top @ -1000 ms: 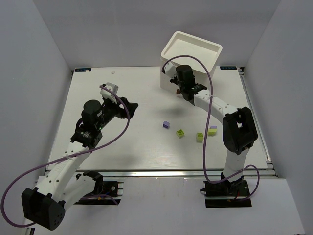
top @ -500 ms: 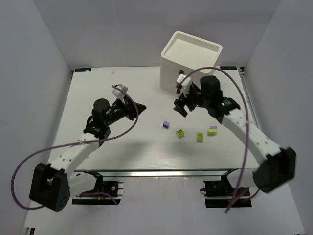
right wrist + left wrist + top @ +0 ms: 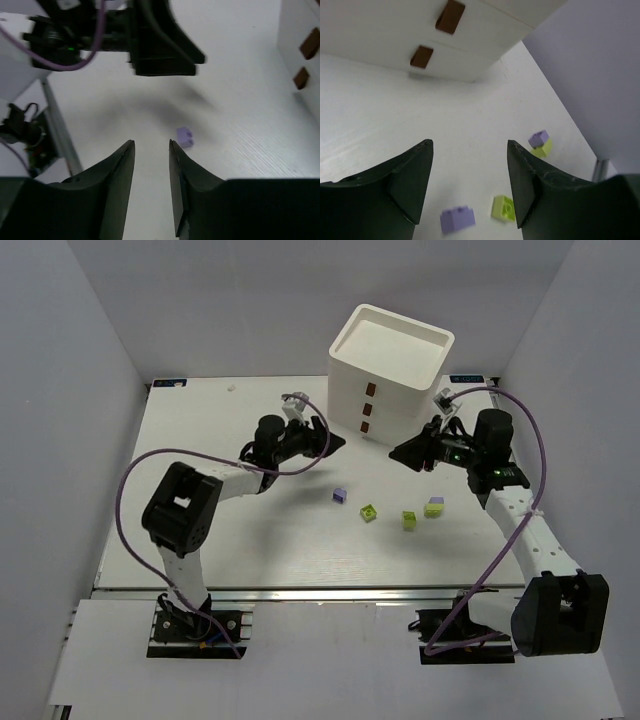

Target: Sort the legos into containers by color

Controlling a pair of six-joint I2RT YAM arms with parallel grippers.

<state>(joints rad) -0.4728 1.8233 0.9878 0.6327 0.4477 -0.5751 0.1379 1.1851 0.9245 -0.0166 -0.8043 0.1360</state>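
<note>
We see the left arm swung inward and the right arm drawn back since a second ago. The left hand (image 3: pixel 336 443) and right hand (image 3: pixel 399 452) hover, fingers apart and empty, before the drawer unit (image 3: pixel 390 360). The legos (image 3: pixel 369 512) lie on the table (image 3: pixel 220 540) toward the arm bases, the pale purple brick (image 3: pixel 340 496) closest.

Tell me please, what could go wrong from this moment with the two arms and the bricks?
1. The left fingers and right fingers both point in at the front of the drawer unit, near each other; they may collide.
2. All three drawers are shut and their brown handles are small, so a pull may slip.
3. One purple brick sits against a lime brick; a grasp may take both colours.
</note>
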